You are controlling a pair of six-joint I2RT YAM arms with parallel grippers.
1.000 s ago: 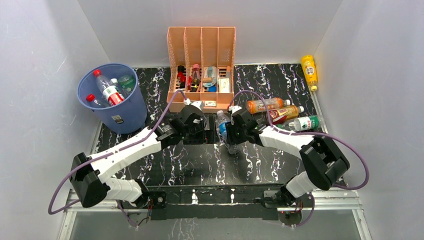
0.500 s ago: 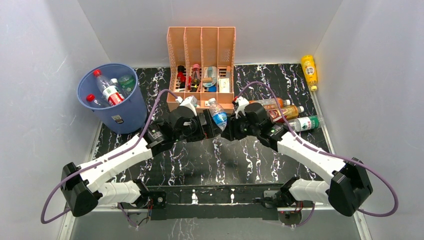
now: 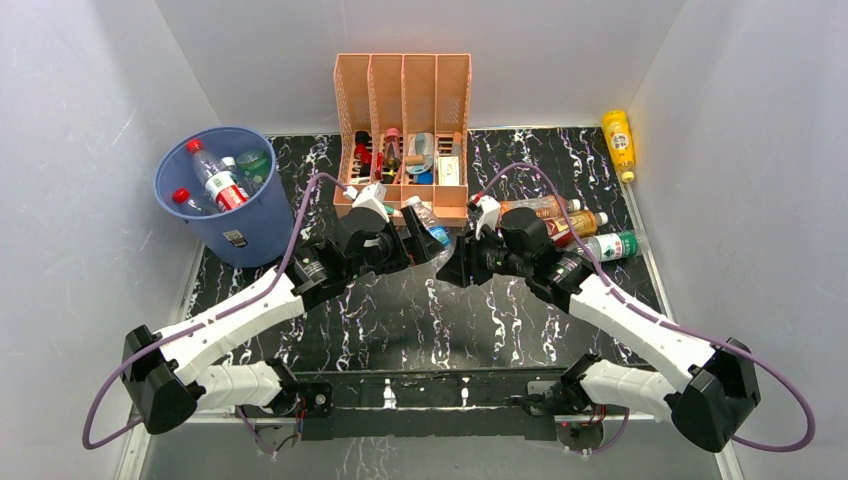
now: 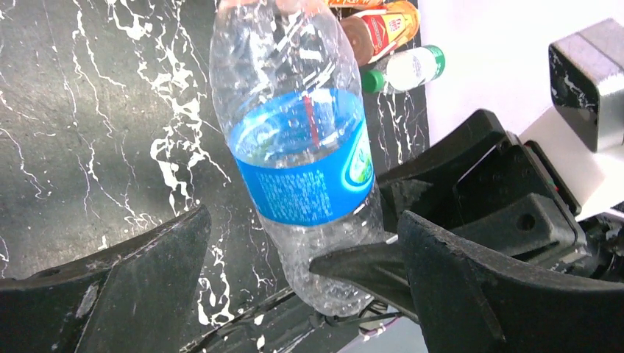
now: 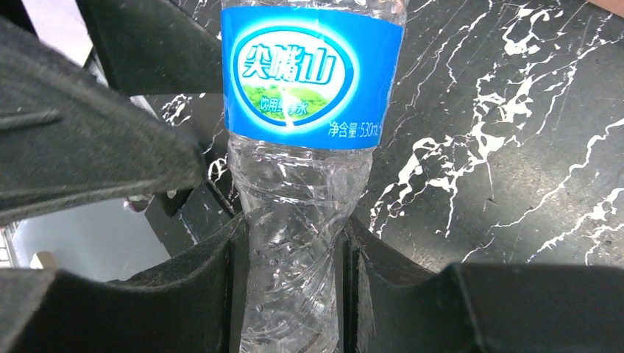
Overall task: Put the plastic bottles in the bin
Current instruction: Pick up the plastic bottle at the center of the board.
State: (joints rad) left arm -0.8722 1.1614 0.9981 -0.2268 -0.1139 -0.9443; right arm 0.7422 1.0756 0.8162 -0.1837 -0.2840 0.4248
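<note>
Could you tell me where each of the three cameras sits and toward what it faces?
Top external: above and behind the bases, looking down on the table; both arms show whole.
Left wrist: on the left arm, looking past the open left gripper at the blue-label bottle.
Right wrist: on the right arm, looking past the right gripper, shut on that bottle.
Shared: both wrist views show the same bottle, from opposite sides.

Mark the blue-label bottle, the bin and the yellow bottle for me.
blue-label bottle (image 5: 291,81): right wrist view, on its label.
bin (image 3: 262,225): top external view, on its outer wall.
yellow bottle (image 3: 619,140): top external view, mid-body.
</note>
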